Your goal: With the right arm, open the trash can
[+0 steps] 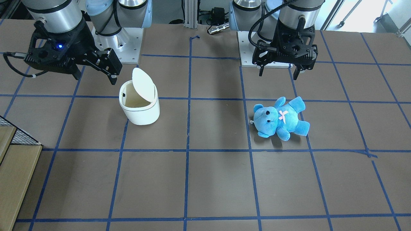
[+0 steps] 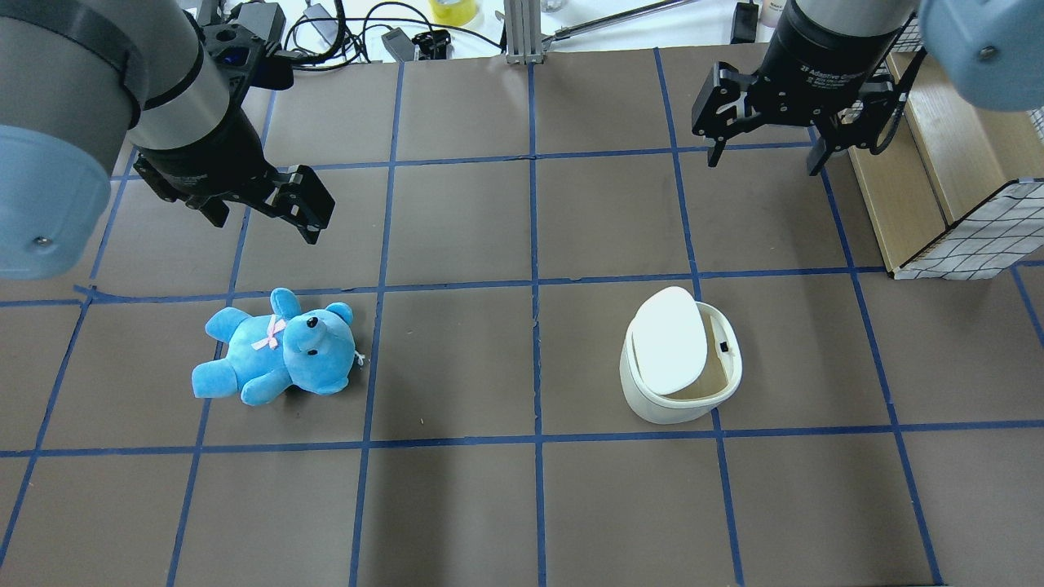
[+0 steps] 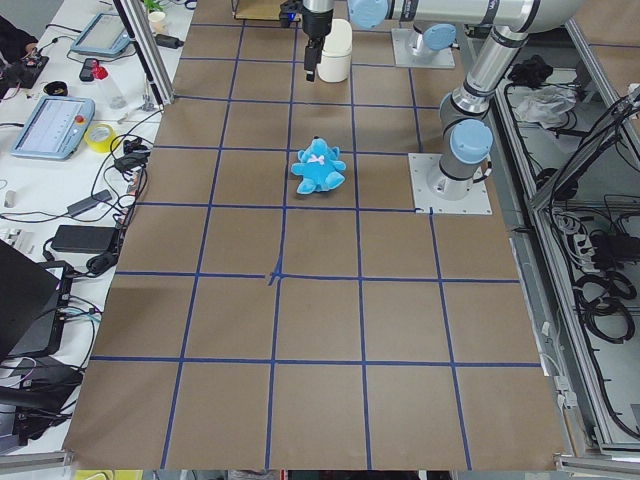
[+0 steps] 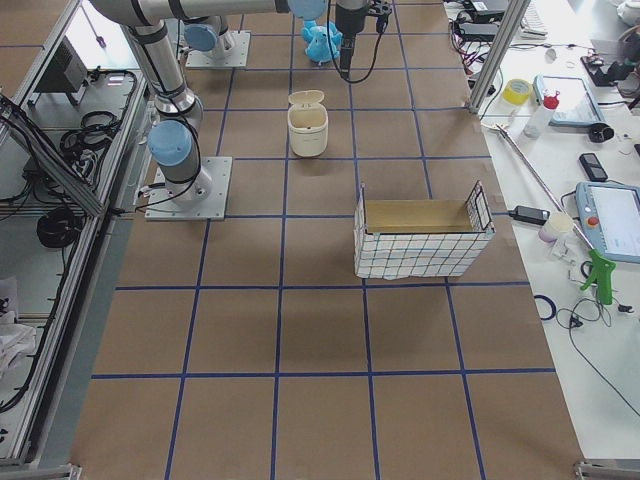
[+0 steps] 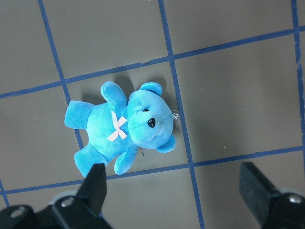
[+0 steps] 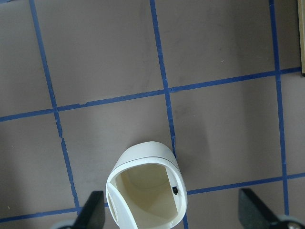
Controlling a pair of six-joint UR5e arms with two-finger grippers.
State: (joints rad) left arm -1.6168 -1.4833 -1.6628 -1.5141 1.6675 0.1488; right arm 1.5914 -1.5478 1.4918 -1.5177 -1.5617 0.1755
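Note:
The white trash can (image 1: pixel 141 112) stands on the brown table on my right side. Its flip lid (image 1: pixel 143 84) is tilted up, so the beige inside shows. It also shows in the overhead view (image 2: pixel 652 399) and at the bottom of the right wrist view (image 6: pixel 143 152). My right gripper (image 1: pixel 95 77), black with a blue light, hangs open and empty in the air beside the can, not touching it; it also shows in the overhead view (image 2: pixel 764 163). My left gripper (image 1: pixel 277 74) hangs open and empty above the table's other half.
A blue teddy bear (image 2: pixel 277 359) lies on its back below my left gripper and shows in the left wrist view (image 5: pixel 124 131). A wire-sided wooden box (image 2: pixel 971 244) stands on the table's right side. Blue tape lines grid the table.

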